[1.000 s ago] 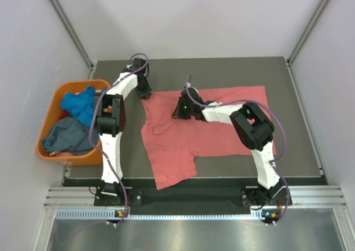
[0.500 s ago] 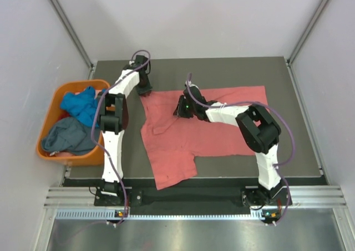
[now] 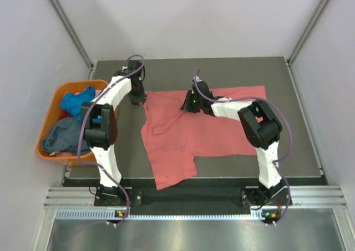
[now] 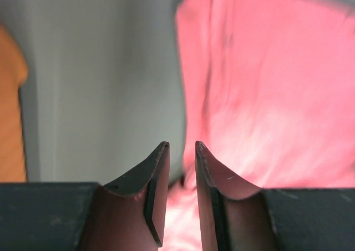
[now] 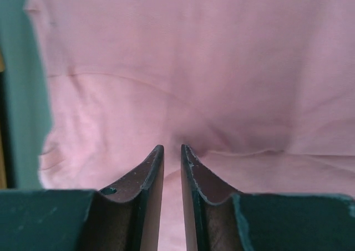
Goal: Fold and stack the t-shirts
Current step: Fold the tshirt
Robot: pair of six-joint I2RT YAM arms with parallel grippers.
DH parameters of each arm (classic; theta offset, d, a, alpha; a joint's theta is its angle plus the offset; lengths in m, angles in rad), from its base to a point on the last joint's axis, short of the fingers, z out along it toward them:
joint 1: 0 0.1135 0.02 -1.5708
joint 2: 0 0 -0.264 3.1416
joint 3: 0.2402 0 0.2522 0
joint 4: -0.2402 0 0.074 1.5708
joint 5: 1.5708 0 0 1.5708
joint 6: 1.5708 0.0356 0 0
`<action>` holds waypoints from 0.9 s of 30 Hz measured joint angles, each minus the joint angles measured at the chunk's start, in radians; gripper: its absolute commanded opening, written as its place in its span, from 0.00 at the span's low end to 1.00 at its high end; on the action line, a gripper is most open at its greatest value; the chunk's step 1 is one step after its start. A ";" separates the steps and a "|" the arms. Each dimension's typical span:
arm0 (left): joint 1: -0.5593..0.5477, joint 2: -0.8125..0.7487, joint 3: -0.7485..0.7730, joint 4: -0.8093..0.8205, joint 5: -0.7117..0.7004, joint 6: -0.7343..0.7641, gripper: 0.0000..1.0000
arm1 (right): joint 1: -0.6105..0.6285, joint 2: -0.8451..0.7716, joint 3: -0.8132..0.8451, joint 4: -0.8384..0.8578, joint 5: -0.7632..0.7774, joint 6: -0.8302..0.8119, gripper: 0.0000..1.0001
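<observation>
A salmon-pink t-shirt [image 3: 205, 129] lies spread on the dark table [image 3: 299, 107], its near left part hanging over the front edge. My left gripper [image 3: 137, 98] is at the shirt's far left corner. In the left wrist view its jaws [image 4: 182, 146] stand narrowly apart, with the shirt's edge [image 4: 266, 96] running in between them. My right gripper [image 3: 187, 104] is over the shirt, in from its far edge, near the middle. There its jaws [image 5: 172, 147] stand slightly apart over the pink cloth [image 5: 194, 68]. A bright blue t-shirt [image 3: 77, 104] and a slate grey-blue t-shirt [image 3: 64, 136] lie crumpled in the tub.
An orange plastic tub [image 3: 66, 87] stands off the table's left side, and shows as an orange blur [image 4: 10, 123] in the left wrist view. Grey walls and metal posts close in the back and sides. Bare table lies behind and to the right of the pink shirt.
My left gripper has moved left and slightly nearer along the shirt's far edge. The right gripper has shifted right and farther back. The far edge between them lies unchanged.
</observation>
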 measured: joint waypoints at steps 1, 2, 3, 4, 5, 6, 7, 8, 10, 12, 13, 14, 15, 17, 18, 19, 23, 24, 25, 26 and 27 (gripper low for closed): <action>-0.002 -0.029 -0.037 -0.003 0.000 0.000 0.30 | -0.004 0.010 0.000 -0.002 -0.003 -0.002 0.19; -0.002 -0.045 -0.060 -0.004 0.000 0.000 0.30 | -0.010 0.023 0.000 -0.003 -0.005 -0.007 0.19; -0.003 -0.048 -0.069 -0.006 -0.001 0.000 0.30 | -0.014 0.031 0.000 -0.001 -0.013 -0.007 0.19; -0.003 -0.043 -0.072 -0.008 0.000 -0.001 0.30 | -0.015 0.031 0.000 0.000 -0.018 -0.009 0.19; -0.003 -0.031 -0.072 -0.005 0.000 -0.002 0.30 | -0.015 0.031 0.000 0.001 -0.018 -0.015 0.19; -0.003 -0.015 -0.072 -0.002 0.000 -0.002 0.31 | -0.015 0.031 0.000 0.002 -0.018 -0.020 0.19; -0.003 0.002 -0.072 0.002 0.000 -0.002 0.31 | -0.015 0.031 0.000 0.002 -0.019 -0.024 0.19; -0.003 0.021 -0.072 0.005 0.000 -0.002 0.31 | -0.015 0.030 0.000 0.002 -0.019 -0.029 0.19; -0.003 0.061 -0.072 0.013 0.002 -0.001 0.31 | -0.015 0.028 -0.001 0.002 -0.019 -0.035 0.19; -0.002 0.097 -0.070 0.026 0.012 0.000 0.31 | -0.015 0.021 -0.005 0.001 -0.019 -0.043 0.19; 0.001 0.098 -0.062 0.034 0.013 0.001 0.31 | -0.015 0.016 -0.009 0.001 -0.018 -0.044 0.19; 0.003 0.099 -0.058 0.047 0.019 0.002 0.31 | -0.015 0.006 -0.016 0.000 -0.018 -0.046 0.19; 0.005 0.104 -0.055 0.056 0.022 0.002 0.31 | -0.015 -0.002 -0.022 0.000 -0.016 -0.048 0.19; 0.009 0.114 -0.043 0.058 0.025 0.001 0.31 | -0.015 -0.022 -0.034 -0.002 -0.015 -0.051 0.19; 0.010 0.116 -0.041 0.059 0.023 0.000 0.31 | -0.015 -0.032 -0.041 -0.001 -0.014 -0.053 0.19; 0.011 0.116 -0.039 0.058 0.021 -0.002 0.31 | -0.015 -0.043 -0.049 -0.002 -0.014 -0.056 0.19; 0.011 0.116 -0.038 0.057 -0.002 -0.019 0.30 | -0.015 -0.073 -0.062 -0.007 -0.003 -0.071 0.19; 0.011 0.116 -0.037 0.057 -0.008 -0.025 0.29 | -0.015 -0.078 -0.062 -0.008 0.002 -0.077 0.19; 0.011 0.116 -0.037 0.057 -0.012 -0.028 0.29 | -0.015 -0.081 -0.062 -0.010 0.005 -0.080 0.19; 0.011 0.116 -0.037 0.057 -0.017 -0.032 0.28 | -0.015 -0.084 -0.062 -0.013 0.008 -0.083 0.20; 0.011 0.116 -0.035 0.056 -0.022 -0.036 0.28 | -0.015 -0.087 -0.062 -0.018 0.012 -0.087 0.19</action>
